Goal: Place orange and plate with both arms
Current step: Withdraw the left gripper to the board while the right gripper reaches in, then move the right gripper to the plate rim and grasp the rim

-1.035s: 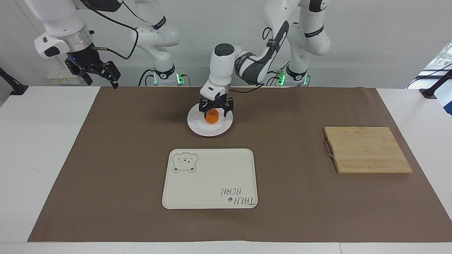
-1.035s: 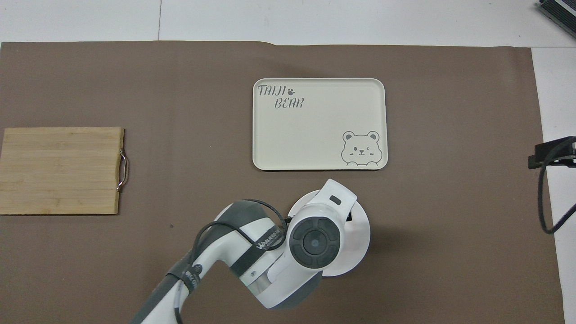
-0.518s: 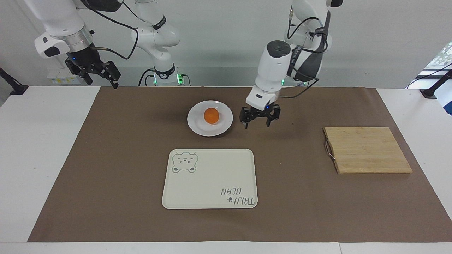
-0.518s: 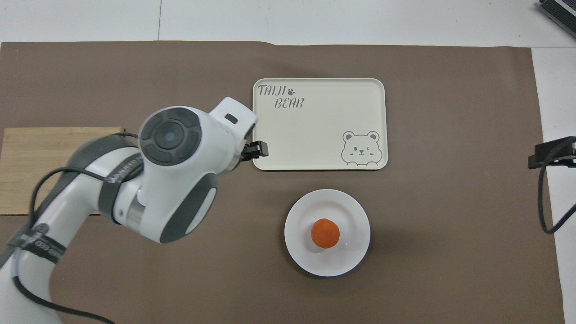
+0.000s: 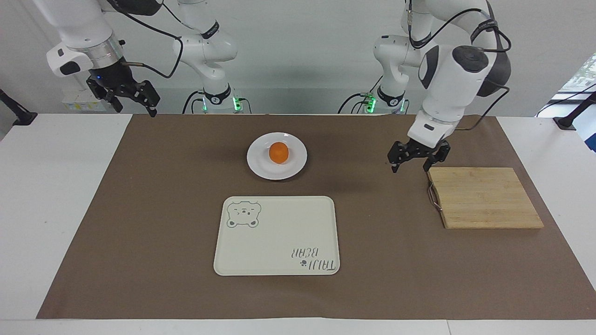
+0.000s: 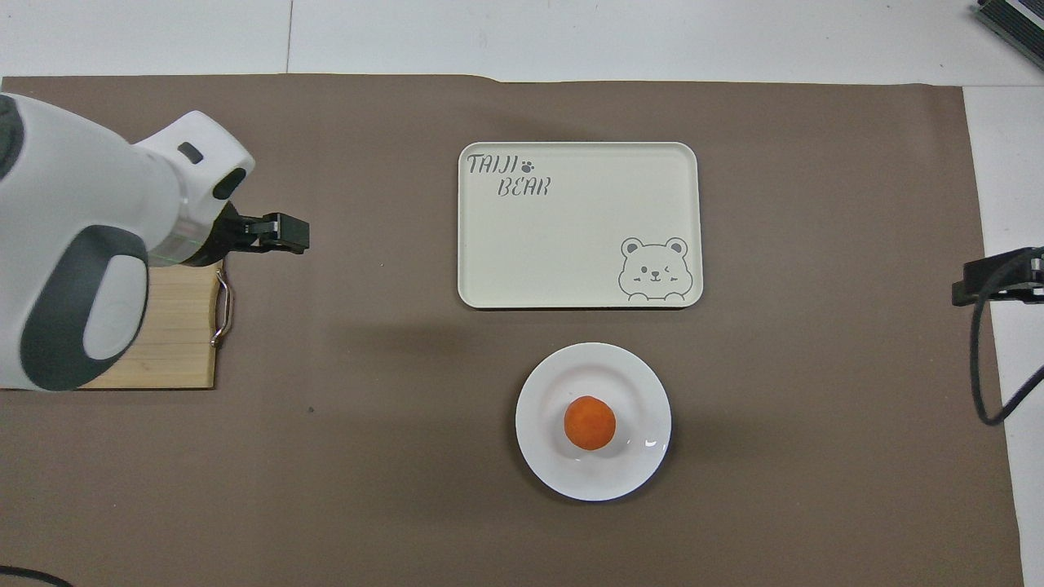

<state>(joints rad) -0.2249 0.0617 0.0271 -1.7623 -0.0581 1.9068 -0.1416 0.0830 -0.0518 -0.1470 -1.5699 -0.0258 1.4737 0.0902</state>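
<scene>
Pincer of the left arm [image 5: 411,164] hangs open and empty beside the cutting board [image 5: 484,197]; with the orange [image 5: 279,152] on the plate [image 5: 260,167], the right pincer [image 5: 132,99], also open and empty, should grip the plate's rim level.

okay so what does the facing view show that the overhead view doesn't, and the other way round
Only the facing view shows the whole right end effector, open and waiting up by the table edge at the right arm's end, plus both arm bases. Only the overhead view shows the tray's bear and lettering upright. Both show the orange on the plate, nearer to the robots than the tray, the cutting board, and the left end effector, open and empty over the mat beside the cutting board's handle edge.
</scene>
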